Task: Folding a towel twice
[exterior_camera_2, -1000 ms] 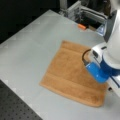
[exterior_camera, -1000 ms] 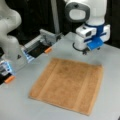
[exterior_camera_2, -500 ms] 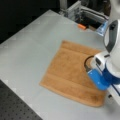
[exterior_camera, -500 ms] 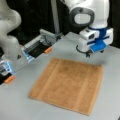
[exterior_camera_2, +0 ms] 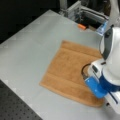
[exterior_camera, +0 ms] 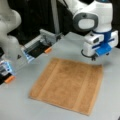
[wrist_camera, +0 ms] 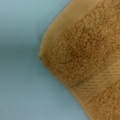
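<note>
One towel, orange-brown terry with paler woven bands, lies spread flat and unfolded across the lower centre of the grey table in both front views, showing no crease yet; neither of the two folds appears made. Close up in the wrist view, a hemmed corner of the cloth fills the right of the frame, resting on the bare surface at left, with no fingers showing. Above that corner, at the upper right of a front view, the gripper hangs low over the towel's far right corner; in a front view the same blue-and-white head sits at the lower right, over the cloth's edge. Its jaws are spread wide, and they do not touch the cloth. By this evidence the work stands at the approach to a first corner grasp, which calls for pinching only the hem. Farther back, a metal fixture with orange tabs stands at the table's upper left.
</note>
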